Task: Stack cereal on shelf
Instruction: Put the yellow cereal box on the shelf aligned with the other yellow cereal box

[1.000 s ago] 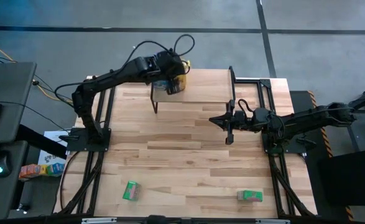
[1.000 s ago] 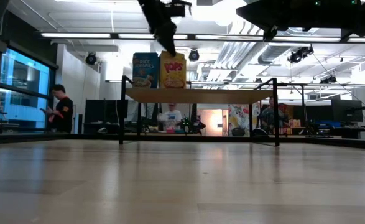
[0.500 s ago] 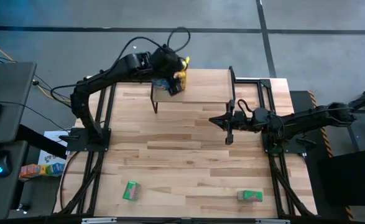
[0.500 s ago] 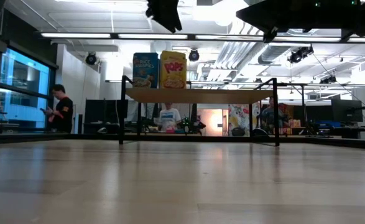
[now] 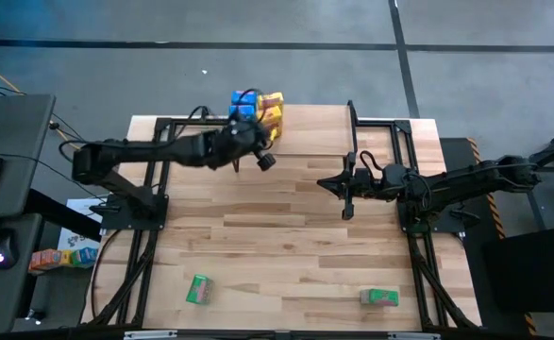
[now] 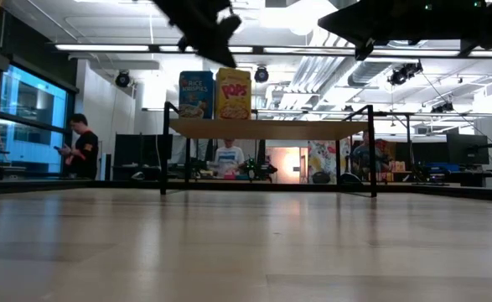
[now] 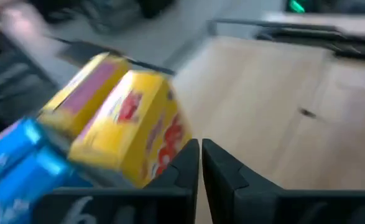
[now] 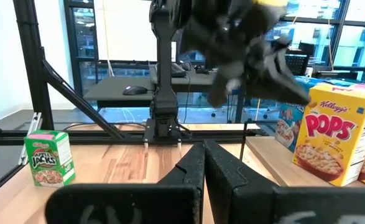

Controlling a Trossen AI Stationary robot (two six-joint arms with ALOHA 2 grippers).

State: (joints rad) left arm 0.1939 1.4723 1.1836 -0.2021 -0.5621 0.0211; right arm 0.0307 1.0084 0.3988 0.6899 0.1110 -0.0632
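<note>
Two blue cereal boxes (image 6: 195, 94) and two yellow ones (image 6: 233, 94) stand upright side by side on the left end of the shelf (image 6: 266, 128). From above they show at the shelf's far left corner (image 5: 258, 106). My left gripper (image 5: 265, 161) hovers shut, with nothing in it, just on the near side of the boxes and above the shelf board (image 5: 305, 132). Its wrist view shows its shut fingers (image 7: 199, 155) and the yellow boxes (image 7: 132, 134) close ahead. My right gripper (image 5: 344, 184) waits shut by the shelf's right end. Two green boxes (image 5: 199, 290) (image 5: 378, 298) lie near the table's front edge.
The shelf's black legs (image 6: 163, 151) (image 6: 371, 151) stand on the far half of the wooden table (image 5: 286, 246). Black arm frames (image 5: 135, 236) (image 5: 428, 246) line the left and right sides. People (image 6: 82, 147) stand in the room behind.
My left gripper has drawn back from the yellow boxes on the shelf, coming toward the table's near edge as the arm folded low toward the left. All four boxes stay upright on the shelf.
</note>
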